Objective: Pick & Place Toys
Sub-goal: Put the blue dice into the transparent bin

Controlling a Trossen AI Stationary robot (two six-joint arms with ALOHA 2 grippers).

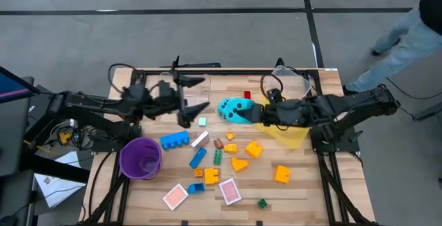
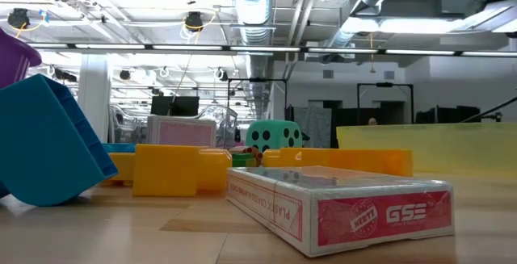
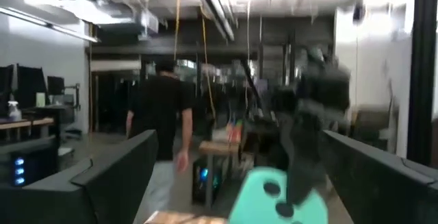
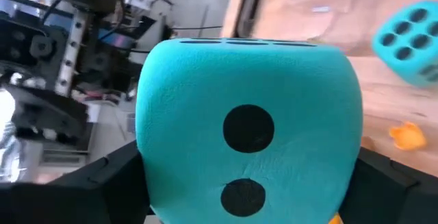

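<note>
Well, the right gripper [image 1: 257,111] clamps a cyan die [image 4: 248,128] near table centre, second die [image 1: 226,108] at its nine o'clock, the left gripper [image 1: 185,102] hangs spread and empty, and bricks [image 1: 243,155] and pink cards [image 1: 229,191] remain scattered — barely started, I'd say.

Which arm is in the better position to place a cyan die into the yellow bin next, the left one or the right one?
The right. Its end effector already grips a cyan die between its fingers, right beside the yellow bin. The left end effector is open, holds nothing, and is farther from the bin.
</note>
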